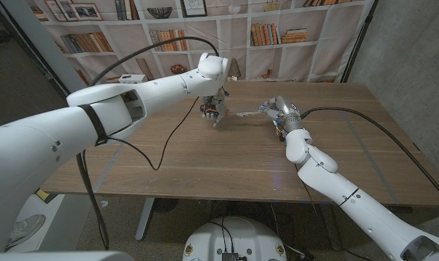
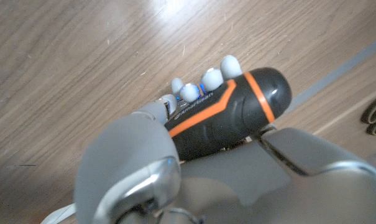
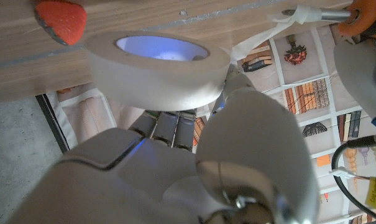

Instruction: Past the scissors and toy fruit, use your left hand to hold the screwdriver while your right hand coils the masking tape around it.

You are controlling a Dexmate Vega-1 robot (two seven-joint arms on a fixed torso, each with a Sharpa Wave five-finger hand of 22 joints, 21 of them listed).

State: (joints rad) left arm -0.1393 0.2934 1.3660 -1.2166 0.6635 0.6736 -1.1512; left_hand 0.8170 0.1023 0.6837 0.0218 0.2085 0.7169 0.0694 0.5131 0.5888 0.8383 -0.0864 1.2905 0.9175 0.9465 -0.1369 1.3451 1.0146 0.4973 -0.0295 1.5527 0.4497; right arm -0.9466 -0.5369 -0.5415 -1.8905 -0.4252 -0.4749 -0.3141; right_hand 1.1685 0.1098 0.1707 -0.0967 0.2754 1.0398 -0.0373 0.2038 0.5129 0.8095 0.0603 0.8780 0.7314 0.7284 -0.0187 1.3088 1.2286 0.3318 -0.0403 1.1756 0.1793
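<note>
Okay, my left robot hand [image 1: 213,107] grips the screwdriver [image 2: 228,115] over the far middle of the surface [image 1: 226,156]; left wrist view shows fingertips [image 2: 189,93] curled across the black-and-orange handle, so it's clamped on it. My right robot hand [image 1: 275,110] sits just beside it, holding the masking tape [image 3: 156,65] roll. A strip of tape [image 1: 244,113] runs from the roll to the screwdriver's metal shaft [image 3: 327,14], bridging both hands. Red toy fruit [image 3: 61,20] lies on the surface near the roll.
</note>
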